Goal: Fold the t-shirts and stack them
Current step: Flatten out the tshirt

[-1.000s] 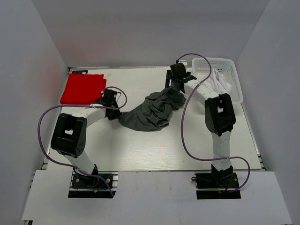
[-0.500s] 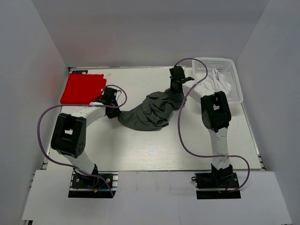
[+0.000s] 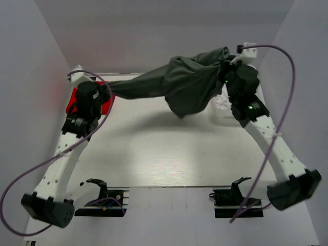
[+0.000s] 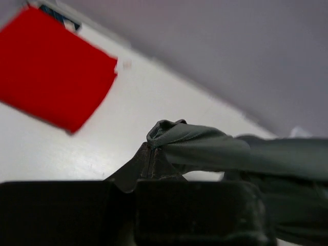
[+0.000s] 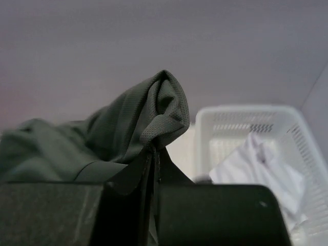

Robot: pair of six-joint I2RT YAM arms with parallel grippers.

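Observation:
The dark grey t-shirt [image 3: 189,84] hangs in the air above the table, stretched between both grippers. My left gripper [image 3: 106,91] is shut on one bunched edge of it [image 4: 169,134], and the cloth runs off to the right. My right gripper [image 3: 224,64] is shut on another bunched edge [image 5: 161,120] at the upper right. The shirt's bulk sags below the right gripper. The red t-shirt [image 4: 51,82] lies flat at the table's far left, partly behind the left arm. The white t-shirt [image 5: 261,166] lies crumpled in the basket.
The white lattice basket [image 5: 241,123] stands at the far right of the table [image 3: 154,148], mostly hidden by the right arm in the top view. Grey walls close in the back and both sides. Purple cables loop off both arms.
The right gripper has shut on the grey t-shirt. Both arms have risen high and moved apart, lifting the shirt off the table and stretching it out between them.

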